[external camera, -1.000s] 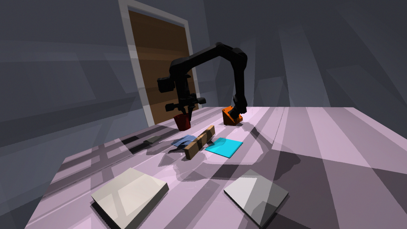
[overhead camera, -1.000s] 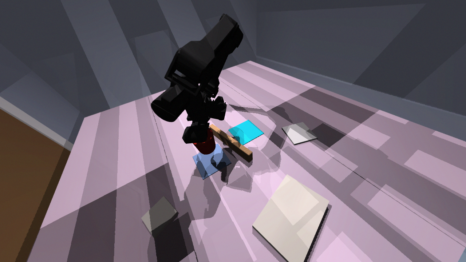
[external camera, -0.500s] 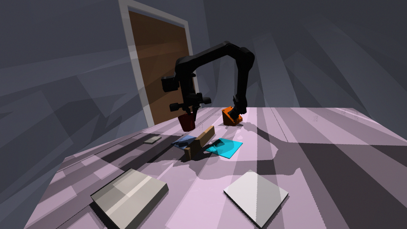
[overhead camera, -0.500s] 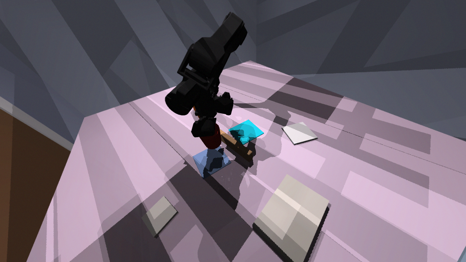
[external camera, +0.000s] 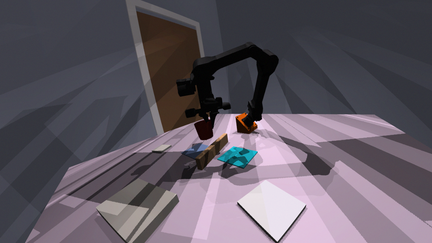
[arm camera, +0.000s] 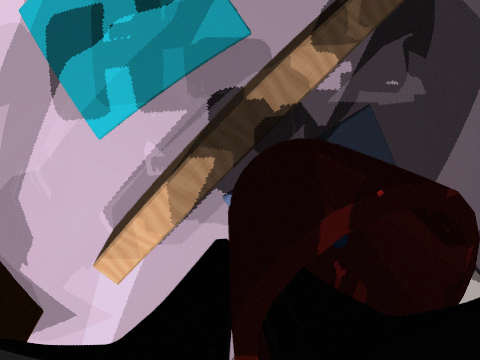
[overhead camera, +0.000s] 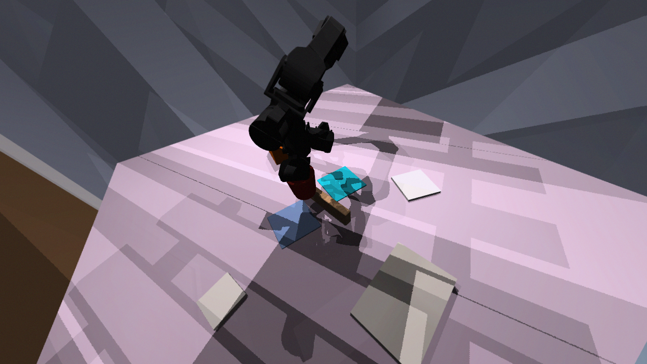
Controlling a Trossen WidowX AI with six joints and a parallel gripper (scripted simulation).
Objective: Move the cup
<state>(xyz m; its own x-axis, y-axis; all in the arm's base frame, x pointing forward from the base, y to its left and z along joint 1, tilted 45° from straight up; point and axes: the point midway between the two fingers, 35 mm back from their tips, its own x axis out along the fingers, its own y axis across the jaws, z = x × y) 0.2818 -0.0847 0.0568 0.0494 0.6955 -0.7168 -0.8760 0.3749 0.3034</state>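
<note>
My gripper (overhead camera: 298,173) (external camera: 210,123) (arm camera: 239,250) is shut on the wall of the dark red cup (overhead camera: 304,189) (external camera: 204,130) (arm camera: 295,175). The cup hangs in the air near the wooden bar, on the side of the blue pad (overhead camera: 289,226) (external camera: 192,150) (arm camera: 364,137), mouth up with a slight lean in the exterior view. A blue marble (arm camera: 341,241) shows inside the cup; other contents are too dark to tell. The cyan pad (overhead camera: 336,193) (external camera: 237,158) (arm camera: 120,92) lies bare on the other side of the bar.
The low wooden bar (overhead camera: 334,208) (external camera: 211,151) (arm camera: 192,177) stands between the pads. An orange block (overhead camera: 276,155) (external camera: 241,124) is at the arm's base. A white plate (overhead camera: 416,184) (external camera: 271,205), a thick beige slab (overhead camera: 384,294) (external camera: 132,208) and a small pale plate (overhead camera: 220,299) (external camera: 162,148) lie farther out.
</note>
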